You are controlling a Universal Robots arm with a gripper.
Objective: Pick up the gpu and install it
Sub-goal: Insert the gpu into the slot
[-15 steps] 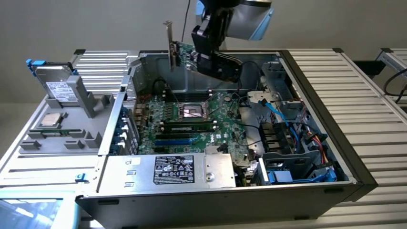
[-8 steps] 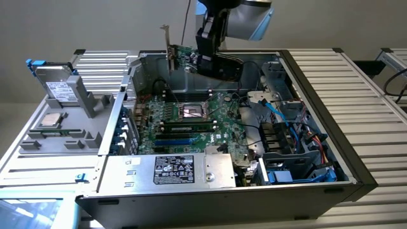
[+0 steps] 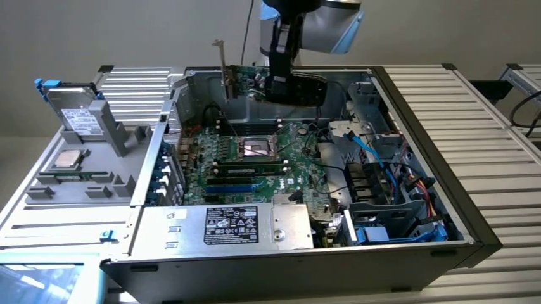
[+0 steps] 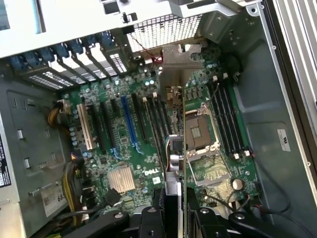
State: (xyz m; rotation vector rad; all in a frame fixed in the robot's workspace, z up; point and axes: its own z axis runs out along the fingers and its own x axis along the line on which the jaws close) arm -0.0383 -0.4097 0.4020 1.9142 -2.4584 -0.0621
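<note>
Clenching the gpu (image 3: 310,92) by its upper edge, the gripper (image 3: 278,85) holds it upright — suspended above the motherboard (image 3: 253,158)

Arm (image 3: 328,25) drops in from the top edge of the exterior view, with the wrist pointing pretty much straight down and a silver-and-blue joint housing up there. The gripper (image 3: 277,81) hangs below it, black fingers (image 4: 151,218) on either side of the gpu (image 3: 298,88), which is held on edge. Looks clamped snug to me, though the actual contact spot is kinda hard to make out.
</note>
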